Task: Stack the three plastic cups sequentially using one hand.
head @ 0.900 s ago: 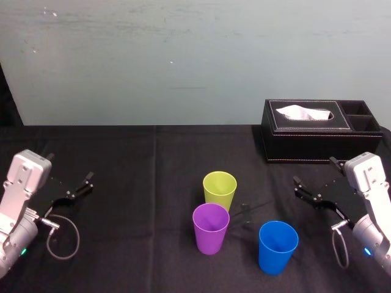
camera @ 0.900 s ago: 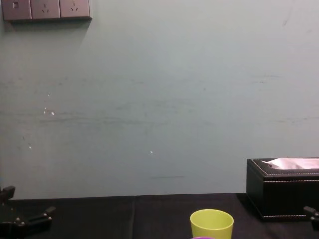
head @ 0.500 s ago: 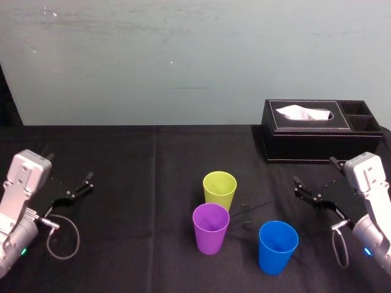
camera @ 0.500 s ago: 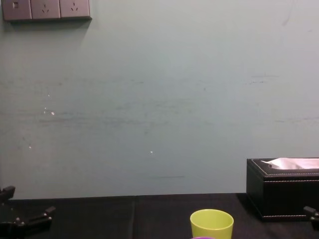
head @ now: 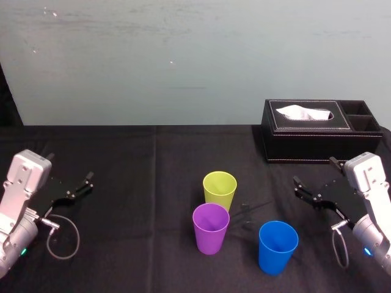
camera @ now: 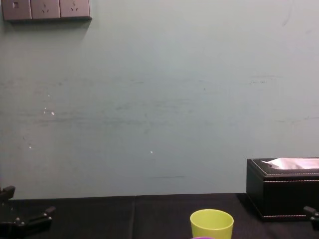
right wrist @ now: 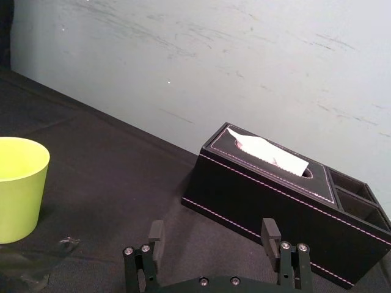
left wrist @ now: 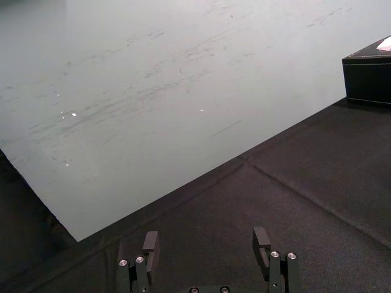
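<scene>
The left gripper (head: 69, 168) hangs spread open by the table's (head: 134, 244) left edge, best left parked; near the middle the purple cup (head: 211, 227) stands just in front of the lime-green cup (head: 219, 189), the blue cup (head: 278, 246) apart to their right, all upright, none nested. The right gripper (head: 315, 172) hangs open near the right edge, before the tissue box (head: 311, 129); it should probably pinch the blue cup's wall below the rim, lift clear, then lower it straight into a neighbour

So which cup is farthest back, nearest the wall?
The lime-green cup. It stands just behind the purple cup, while the blue cup sits nearest the front, off to the right.
</scene>
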Action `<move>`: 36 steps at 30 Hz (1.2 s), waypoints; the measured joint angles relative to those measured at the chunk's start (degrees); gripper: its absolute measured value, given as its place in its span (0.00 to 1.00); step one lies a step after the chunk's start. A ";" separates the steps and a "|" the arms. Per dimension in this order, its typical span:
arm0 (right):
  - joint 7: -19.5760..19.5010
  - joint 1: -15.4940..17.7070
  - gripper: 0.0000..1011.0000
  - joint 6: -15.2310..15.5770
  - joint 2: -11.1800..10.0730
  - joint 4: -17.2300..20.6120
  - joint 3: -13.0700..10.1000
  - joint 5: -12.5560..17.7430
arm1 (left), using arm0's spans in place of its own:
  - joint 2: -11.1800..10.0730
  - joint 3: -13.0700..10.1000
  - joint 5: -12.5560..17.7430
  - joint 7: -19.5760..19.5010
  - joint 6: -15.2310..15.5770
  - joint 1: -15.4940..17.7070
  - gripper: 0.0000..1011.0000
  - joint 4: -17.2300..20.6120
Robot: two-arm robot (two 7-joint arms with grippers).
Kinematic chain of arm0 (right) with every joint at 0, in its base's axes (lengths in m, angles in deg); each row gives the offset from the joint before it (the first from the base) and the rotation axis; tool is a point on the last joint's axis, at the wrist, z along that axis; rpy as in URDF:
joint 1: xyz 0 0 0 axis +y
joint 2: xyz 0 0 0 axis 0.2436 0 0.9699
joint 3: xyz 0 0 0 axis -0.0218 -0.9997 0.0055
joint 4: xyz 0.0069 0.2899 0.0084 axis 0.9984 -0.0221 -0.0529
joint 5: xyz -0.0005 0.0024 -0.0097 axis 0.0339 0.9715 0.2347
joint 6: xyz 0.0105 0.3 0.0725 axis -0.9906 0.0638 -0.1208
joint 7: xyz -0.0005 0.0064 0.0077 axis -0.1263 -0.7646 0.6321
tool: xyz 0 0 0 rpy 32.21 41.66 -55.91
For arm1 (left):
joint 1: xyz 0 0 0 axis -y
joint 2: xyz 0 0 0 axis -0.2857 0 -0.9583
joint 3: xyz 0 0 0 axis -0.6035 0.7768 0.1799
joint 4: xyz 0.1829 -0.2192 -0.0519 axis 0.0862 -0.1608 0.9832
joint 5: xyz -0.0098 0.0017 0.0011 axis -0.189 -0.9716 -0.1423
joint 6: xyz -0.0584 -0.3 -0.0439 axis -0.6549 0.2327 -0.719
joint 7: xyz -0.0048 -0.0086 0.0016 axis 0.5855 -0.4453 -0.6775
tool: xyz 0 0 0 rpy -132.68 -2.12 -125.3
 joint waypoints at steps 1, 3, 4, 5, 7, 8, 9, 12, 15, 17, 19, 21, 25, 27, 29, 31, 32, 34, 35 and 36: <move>0.00 0.00 0.99 0.00 0.00 0.00 0.00 0.00 | 0.00 0.00 0.00 0.00 0.00 0.00 0.99 0.00; 0.00 0.00 0.99 0.00 0.00 0.00 0.00 0.00 | 0.00 0.00 0.00 0.00 0.00 0.00 0.99 0.00; 0.00 0.00 0.99 0.00 0.00 0.00 0.00 0.00 | 0.00 0.00 0.00 0.00 0.00 0.00 0.99 0.00; 0.00 0.00 0.99 0.00 0.00 0.00 0.00 0.00 | 0.00 0.00 0.00 0.00 0.00 0.00 0.99 0.00; 0.00 0.00 0.99 0.00 0.00 0.00 0.00 0.00 | 0.00 0.00 0.00 0.00 0.00 0.00 0.99 0.00; 0.00 0.00 0.99 0.00 0.00 0.00 0.00 0.00 | 0.00 0.00 0.00 0.00 0.00 0.00 0.99 0.00; 0.00 0.00 0.99 0.00 0.00 0.00 0.00 0.00 | 0.00 0.00 0.00 0.00 0.00 0.00 0.99 0.00; 0.00 0.00 0.99 0.00 0.00 0.00 0.00 0.00 | 0.00 0.00 0.00 0.00 0.00 0.00 0.99 0.00; 0.00 0.00 0.99 0.00 0.00 0.00 0.00 0.00 | 0.00 0.00 0.00 0.00 0.00 0.00 0.99 0.00; 0.00 0.00 0.99 0.00 0.00 0.00 0.00 0.00 | 0.00 0.00 0.00 0.00 0.00 0.00 0.99 0.00; 0.00 0.00 0.99 0.00 0.00 0.00 0.00 0.00 | 0.00 0.00 0.00 0.00 0.00 0.00 0.99 0.00; 0.00 0.00 0.99 0.00 0.00 0.00 0.00 0.00 | 0.00 0.00 0.00 0.00 0.00 0.00 0.99 0.00; 0.00 0.00 0.99 0.00 0.00 0.00 0.00 0.00 | 0.00 0.00 0.00 0.00 0.00 0.00 0.99 0.00; 0.00 0.00 0.99 0.00 0.00 0.00 0.00 0.00 | 0.00 0.00 0.00 0.00 0.00 0.00 0.99 0.00; 0.00 0.00 0.99 0.00 0.00 0.00 0.00 0.00 | 0.00 0.00 0.00 0.00 0.00 0.00 0.99 0.00; 0.00 0.00 0.99 0.00 0.00 0.00 0.00 0.00 | 0.00 0.00 0.00 0.00 0.00 0.00 0.99 0.00; 0.00 0.00 0.99 0.00 0.00 0.00 0.00 0.00 | 0.00 0.00 0.00 0.00 0.00 0.00 0.99 0.00; 0.00 0.00 0.99 0.00 0.00 0.00 0.00 0.00 | 0.00 0.00 0.00 0.00 0.00 0.00 0.99 0.00; 0.00 0.00 0.99 0.00 0.00 0.00 0.00 0.00 | 0.00 0.00 0.00 0.00 0.00 0.00 0.99 0.00; 0.00 0.00 0.99 0.00 0.00 0.00 0.00 0.00 | 0.00 0.00 0.00 0.00 0.00 0.00 0.99 0.00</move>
